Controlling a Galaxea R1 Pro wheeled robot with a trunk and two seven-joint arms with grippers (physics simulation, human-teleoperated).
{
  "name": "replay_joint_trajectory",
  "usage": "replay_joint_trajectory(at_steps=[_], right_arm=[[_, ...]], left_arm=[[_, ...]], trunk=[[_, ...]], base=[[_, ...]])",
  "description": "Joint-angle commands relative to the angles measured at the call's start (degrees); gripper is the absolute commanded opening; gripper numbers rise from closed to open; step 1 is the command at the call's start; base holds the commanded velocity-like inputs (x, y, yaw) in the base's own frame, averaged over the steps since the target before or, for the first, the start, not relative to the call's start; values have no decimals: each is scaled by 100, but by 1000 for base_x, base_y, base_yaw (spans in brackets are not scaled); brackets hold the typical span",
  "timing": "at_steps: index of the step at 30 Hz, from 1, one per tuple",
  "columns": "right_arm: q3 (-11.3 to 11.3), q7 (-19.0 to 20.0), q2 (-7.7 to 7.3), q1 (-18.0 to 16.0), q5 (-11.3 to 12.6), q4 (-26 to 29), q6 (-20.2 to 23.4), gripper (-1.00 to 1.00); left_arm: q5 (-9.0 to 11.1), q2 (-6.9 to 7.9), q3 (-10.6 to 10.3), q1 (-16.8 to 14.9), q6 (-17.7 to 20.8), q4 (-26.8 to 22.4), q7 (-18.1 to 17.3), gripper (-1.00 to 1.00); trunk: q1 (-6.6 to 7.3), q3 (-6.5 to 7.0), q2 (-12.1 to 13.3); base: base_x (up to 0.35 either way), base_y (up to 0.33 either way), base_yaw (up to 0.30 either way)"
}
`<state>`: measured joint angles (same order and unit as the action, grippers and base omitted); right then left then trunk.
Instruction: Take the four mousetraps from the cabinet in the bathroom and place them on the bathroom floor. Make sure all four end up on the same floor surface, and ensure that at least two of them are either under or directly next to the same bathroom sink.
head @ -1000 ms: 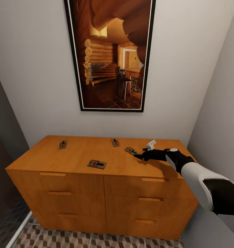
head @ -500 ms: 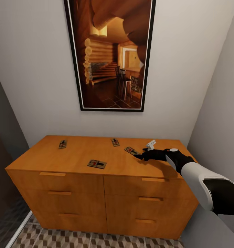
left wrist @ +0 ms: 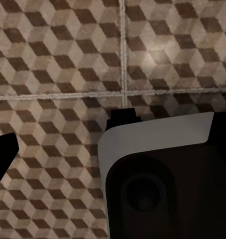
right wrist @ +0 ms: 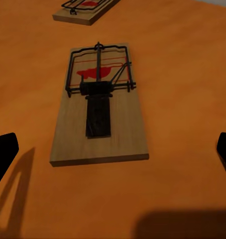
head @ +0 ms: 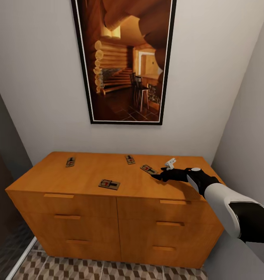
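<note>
Four mousetraps lie on the flat top of the orange-brown cabinet [head: 85, 174]: one at the back left [head: 70, 161], one at the back middle [head: 129, 160], one toward the front [head: 109, 184] and one at the right [head: 148, 169]. My right gripper [head: 155, 177] hovers low over the cabinet top just to the right of that right mousetrap [right wrist: 99, 107]. It is open, with one fingertip [right wrist: 3, 154] on each side and nothing between them. A second trap [right wrist: 85, 9] lies beyond it. My left gripper [left wrist: 113, 154] hangs open over the cube-patterned bathroom floor [left wrist: 68, 59].
A large framed picture [head: 126, 62] hangs on the wall above the cabinet. Grey walls close in on both sides, the right one [head: 248, 128] near my right arm. A strip of patterned floor [head: 89, 270] runs in front of the drawers. A white and black robot part [left wrist: 157, 169] is in the left wrist view.
The head view has shifted very slightly, so the camera moved. The right gripper and the mousetraps stay where they were.
</note>
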<state>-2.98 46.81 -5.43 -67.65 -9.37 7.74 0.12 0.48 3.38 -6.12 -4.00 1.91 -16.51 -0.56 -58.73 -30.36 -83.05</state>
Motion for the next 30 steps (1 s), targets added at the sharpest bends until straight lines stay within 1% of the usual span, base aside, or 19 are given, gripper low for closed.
replay_joint_trajectory(at_steps=[1,12,22,30], right_arm=[[-27,9,-2,-2,-7,8,2,100],[-27,4,-2,-2,-5,8,3,100],[-27,4,-2,-2,-6,8,2,100],[-27,4,-2,-2,-3,8,2,100]], left_arm=[[5,4,-29,0,20,-10,-5,100],[5,4,-29,0,20,-8,-4,100],[5,4,-30,-1,19,-2,-2,100],[5,4,-34,1,20,-1,-2,100]], trunk=[[0,-7,-3],[0,-9,-3],[0,-9,-3],[0,-9,-3]], base=[[0,0,0],[2,0,0],[125,72,0],[23,14,0]])
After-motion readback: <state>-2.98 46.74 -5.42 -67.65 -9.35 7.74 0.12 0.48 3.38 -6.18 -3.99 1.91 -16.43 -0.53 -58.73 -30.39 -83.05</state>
